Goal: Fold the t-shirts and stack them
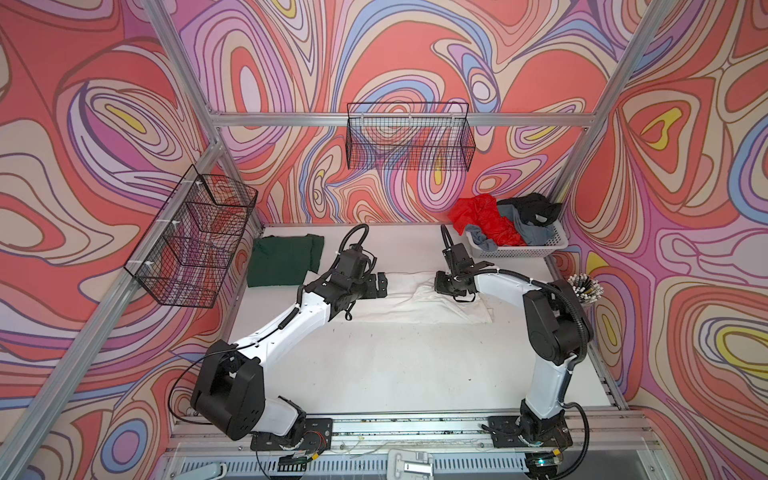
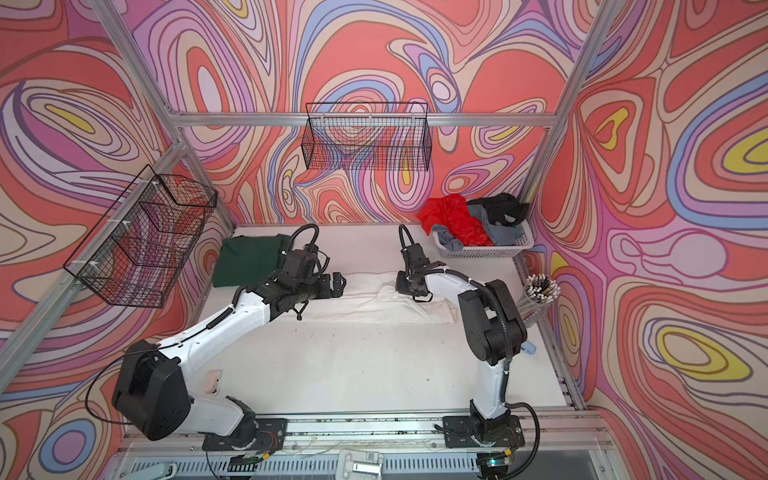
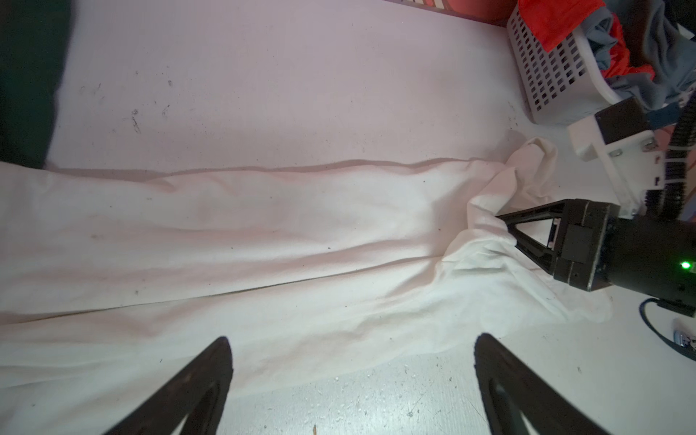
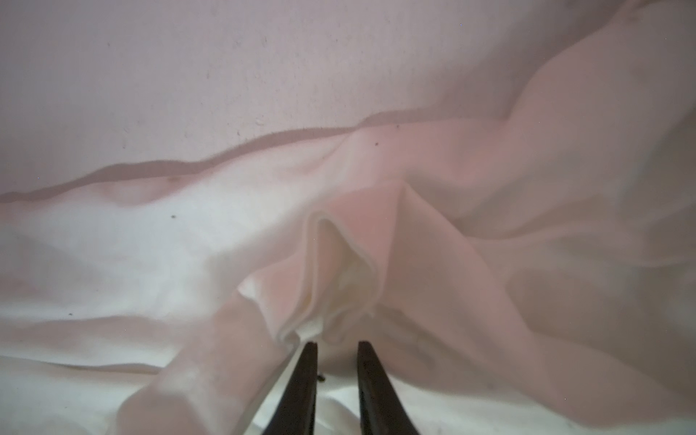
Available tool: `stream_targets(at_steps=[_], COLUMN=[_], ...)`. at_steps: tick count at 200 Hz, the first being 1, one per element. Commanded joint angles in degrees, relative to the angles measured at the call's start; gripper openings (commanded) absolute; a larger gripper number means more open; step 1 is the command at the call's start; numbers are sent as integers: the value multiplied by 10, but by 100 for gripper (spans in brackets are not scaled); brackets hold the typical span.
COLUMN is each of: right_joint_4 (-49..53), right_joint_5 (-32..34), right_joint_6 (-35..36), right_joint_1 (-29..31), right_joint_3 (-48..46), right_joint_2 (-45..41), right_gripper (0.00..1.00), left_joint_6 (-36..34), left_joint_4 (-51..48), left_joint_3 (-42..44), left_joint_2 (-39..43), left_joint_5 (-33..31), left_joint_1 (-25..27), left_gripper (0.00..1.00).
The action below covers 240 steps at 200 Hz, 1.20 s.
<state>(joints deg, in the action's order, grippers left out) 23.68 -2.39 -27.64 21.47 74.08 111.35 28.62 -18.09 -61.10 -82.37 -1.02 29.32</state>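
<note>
white t-shirt (image 1: 415, 305) on the table (image 1: 395, 374), in front of the plastic basket (image 1: 519, 251); long axis crosswise, running left from the basket's front (collar end: cannot tell). Right gripper (image 4: 337, 344) narrow, pinching a raised fold at the end nearest the basket. Left gripper (image 3: 352, 357) spread wide over the far end. Dark green t-shirt (image 1: 284, 259) folded, well left of the basket. In the basket: red t-shirt (image 1: 478, 214), grey t-shirt (image 1: 528, 235), black t-shirt (image 1: 532, 205), heaped.

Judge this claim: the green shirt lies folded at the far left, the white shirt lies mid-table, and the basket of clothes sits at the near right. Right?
Not quite: both top views show the basket at the far right, not near. The green shirt at far left and the white shirt mid-table stand.
</note>
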Motion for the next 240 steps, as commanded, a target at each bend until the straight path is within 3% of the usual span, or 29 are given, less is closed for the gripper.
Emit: stream_targets(at_steps=[1,24,58,119,160,220,240], right_joint_4=[0,7,55,68,88,31,26], right_joint_5=[23,47,142,193,188,66,64], right_joint_6=[14,20,20,4,34,98,126], right_joint_1=[2,2,-1,-51,-54,-48,-34], right_joint_3=[33,75,126,94,92,29,16], right_joint_2=[27,52,80,44,5,-75,-81], right_gripper=[21,25,33,36,47,54,56], left_joint_6=[-9,-12,-17,-30,-36,-37,-36], left_joint_4=[-20,-22,-28,-31,-35,-38,-39], left_joint_3=[-13,-13,-16,-16,-30,-34,-34], left_joint_2=[8,9,8,5,-11,-17,-17], left_joint_5=[-14,-15,-20,-36,-33,-29,-29], left_joint_1=[2,2,2,2,1,2,1], left_gripper=[100,100,100,100,100,100,100])
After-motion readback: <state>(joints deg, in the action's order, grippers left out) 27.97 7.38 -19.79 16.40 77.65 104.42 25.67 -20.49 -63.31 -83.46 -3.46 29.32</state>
